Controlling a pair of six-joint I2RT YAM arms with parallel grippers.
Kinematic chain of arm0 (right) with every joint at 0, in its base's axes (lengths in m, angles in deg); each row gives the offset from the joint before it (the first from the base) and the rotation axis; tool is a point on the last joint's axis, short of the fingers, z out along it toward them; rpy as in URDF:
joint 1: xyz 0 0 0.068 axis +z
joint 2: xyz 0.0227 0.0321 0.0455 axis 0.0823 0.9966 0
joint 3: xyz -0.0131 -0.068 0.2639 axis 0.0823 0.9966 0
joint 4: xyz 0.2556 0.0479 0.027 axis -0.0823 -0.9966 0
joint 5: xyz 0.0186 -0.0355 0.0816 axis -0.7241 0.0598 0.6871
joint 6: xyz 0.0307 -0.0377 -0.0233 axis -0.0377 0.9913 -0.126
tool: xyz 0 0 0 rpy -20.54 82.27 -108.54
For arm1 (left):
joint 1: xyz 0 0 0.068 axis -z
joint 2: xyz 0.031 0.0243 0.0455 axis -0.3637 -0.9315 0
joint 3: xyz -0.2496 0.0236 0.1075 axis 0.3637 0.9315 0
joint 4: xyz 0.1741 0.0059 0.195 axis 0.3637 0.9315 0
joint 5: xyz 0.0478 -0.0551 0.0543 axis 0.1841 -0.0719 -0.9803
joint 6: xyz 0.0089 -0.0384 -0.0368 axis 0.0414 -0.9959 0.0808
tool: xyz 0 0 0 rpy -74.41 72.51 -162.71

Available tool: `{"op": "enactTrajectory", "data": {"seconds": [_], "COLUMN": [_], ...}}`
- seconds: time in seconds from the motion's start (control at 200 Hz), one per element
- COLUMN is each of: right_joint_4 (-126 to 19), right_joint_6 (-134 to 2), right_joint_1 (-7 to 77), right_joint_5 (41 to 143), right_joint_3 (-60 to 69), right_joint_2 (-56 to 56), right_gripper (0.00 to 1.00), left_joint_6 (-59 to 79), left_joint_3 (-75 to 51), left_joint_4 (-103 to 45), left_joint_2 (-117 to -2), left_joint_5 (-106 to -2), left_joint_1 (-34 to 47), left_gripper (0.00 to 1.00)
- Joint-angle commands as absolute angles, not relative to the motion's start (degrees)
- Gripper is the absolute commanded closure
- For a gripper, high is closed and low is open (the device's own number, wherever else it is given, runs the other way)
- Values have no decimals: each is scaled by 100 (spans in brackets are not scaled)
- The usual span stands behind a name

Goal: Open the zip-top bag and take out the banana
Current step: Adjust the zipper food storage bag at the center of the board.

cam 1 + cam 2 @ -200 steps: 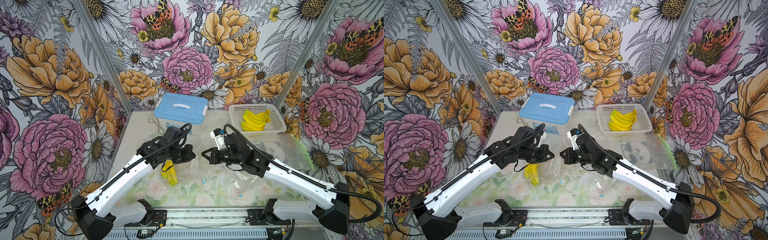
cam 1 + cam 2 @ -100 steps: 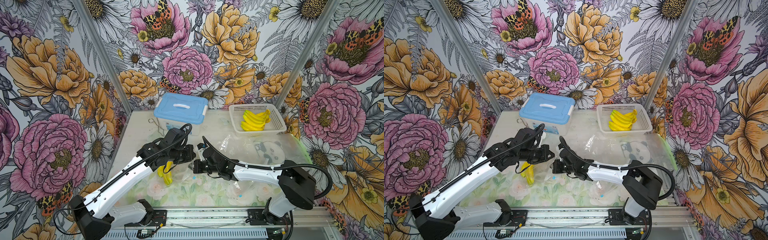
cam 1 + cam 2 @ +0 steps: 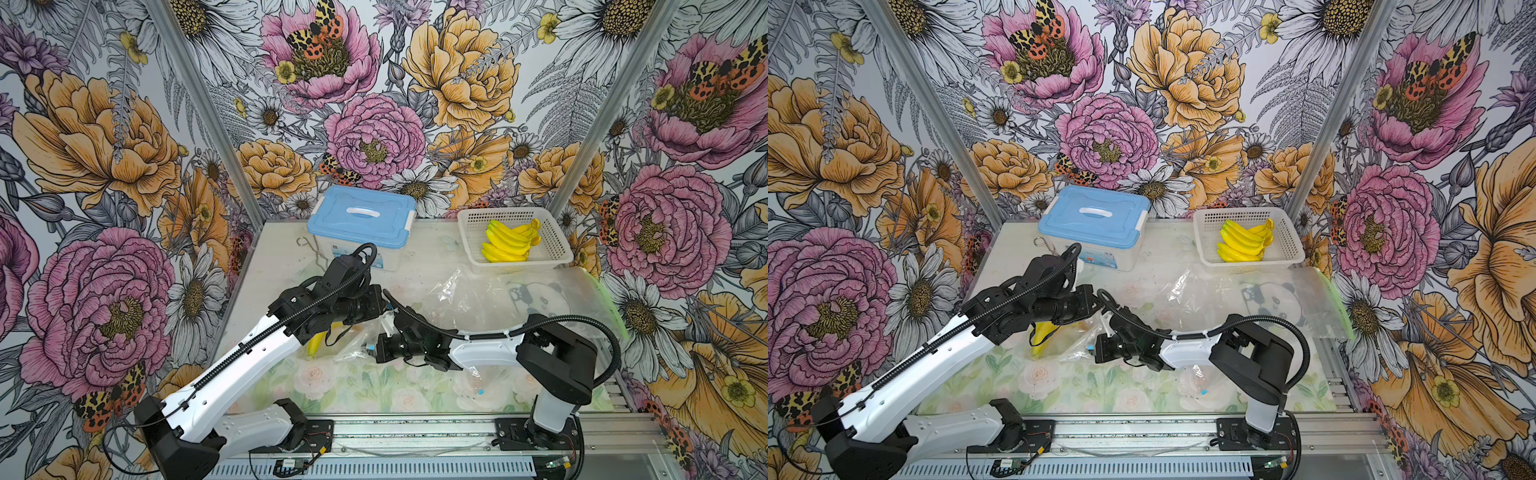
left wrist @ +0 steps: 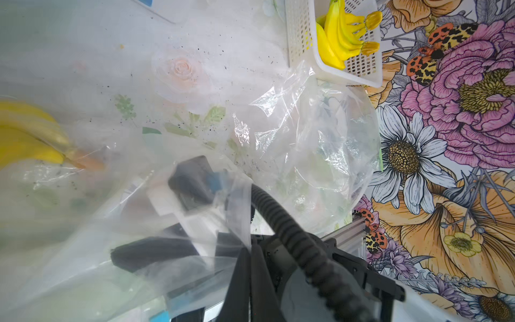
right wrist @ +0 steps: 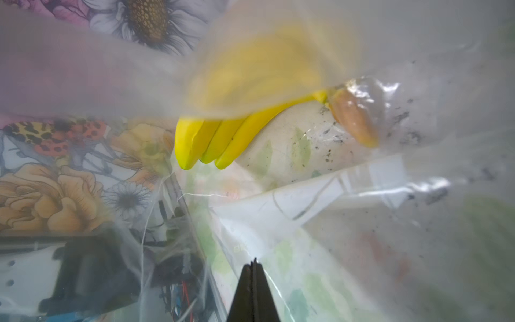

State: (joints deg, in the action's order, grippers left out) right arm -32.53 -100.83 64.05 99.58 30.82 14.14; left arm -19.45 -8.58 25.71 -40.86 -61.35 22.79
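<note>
The clear zip-top bag [image 3: 358, 340] [image 3: 1077, 337] lies crumpled at the table's front left, between the two grippers. The yellow banana [image 3: 314, 344] [image 3: 1042, 332] is a small bunch inside it, partly hidden under my left arm. My left gripper [image 3: 379, 306] [image 4: 249, 248] is shut, with the bag's film [image 4: 83, 223] pinched at its tips. My right gripper [image 3: 374, 347] [image 5: 254, 262] is also shut, pinching the bag's film [image 5: 306, 209] low over the table. In the right wrist view the banana [image 5: 211, 139] shows through the plastic. The left wrist view has the banana [image 4: 25, 145] at the frame's edge.
A blue-lidded box [image 3: 361, 216] stands at the back. A white basket [image 3: 552, 245] at the back right holds another banana bunch [image 3: 509, 243]. Other clear bags lie at the right, one with a panda print [image 3: 536, 291]. A wire hook [image 3: 309, 249] lies beside the box.
My right arm has folded down and its gripper has moved left and toward the front edge, drawing the bag's film with it. The banana has shifted slightly left. My left gripper has barely moved.
</note>
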Motion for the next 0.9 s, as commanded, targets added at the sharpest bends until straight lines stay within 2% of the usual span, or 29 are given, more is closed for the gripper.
{"op": "enactTrajectory", "data": {"seconds": [0.0,0.125,0.235,0.38,0.485,0.64,0.895], "right_joint_4": [-2935,-2698,-3027,-4496,-5595,-5740,-5761], "right_joint_6": [-10505,-10672,-10636,-10589,-10327,-10241,-10259], "right_joint_1": [6350,6232,6176,6080,5957,5844,5869], "right_joint_5": [9823,9693,9794,9684,9695,9769,9193], "right_joint_3": [2927,2904,2845,3111,3451,3957,4074], "right_joint_2": [1635,1713,1574,1037,701,421,-555], "right_gripper": [100,100,100,100,100,100,100], "left_joint_6": [-2160,-2454,-2531,-2600,-2543,-2745,-2744], "left_joint_3": [-862,-660,-470,-166,68,769,948], "left_joint_4": [1856,1856,1983,1984,1721,907,873], "left_joint_2": [-3998,-3887,-3604,-3266,-3329,-3542,-3605], "left_joint_5": [-6255,-6473,-6576,-6398,-6123,-5930,-5986], "left_joint_1": [2762,3263,3141,2548,2496,2965,3176], "left_gripper": [100,100,100,100,100,100,100]}}
